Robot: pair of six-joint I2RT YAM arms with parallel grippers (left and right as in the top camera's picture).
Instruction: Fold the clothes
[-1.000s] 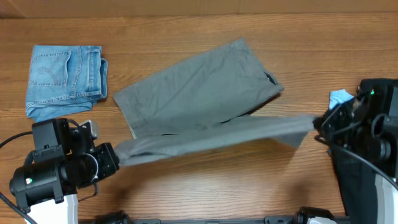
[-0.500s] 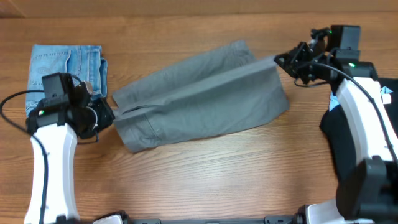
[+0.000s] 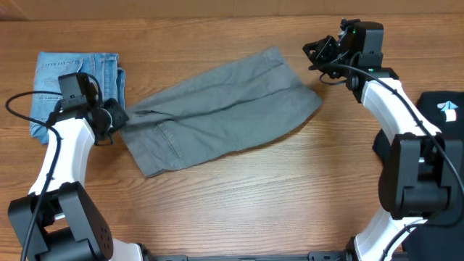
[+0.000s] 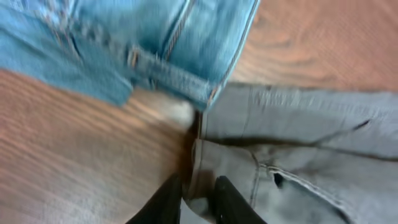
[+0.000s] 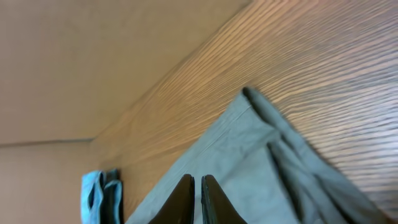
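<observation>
Now the grey cotton shorts (image 3: 217,109) are lying doubled, near half brought over far: first fold made. Right claw (image 5: 196,180) is hovering closed, empty; left claw's (image 4: 198,183) hold cannot be told.

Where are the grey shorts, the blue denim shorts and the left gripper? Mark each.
grey shorts (image 3: 225,109), overhead view, middle of the cloth.
blue denim shorts (image 3: 52,71), overhead view, upper left panel.
left gripper (image 4: 197,182), left wrist view, between its fingertips.

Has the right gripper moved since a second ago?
Yes. The right gripper has swung from the near right side toward the far edge of the table, and is now beside the far right edge of the grey shorts.
</observation>
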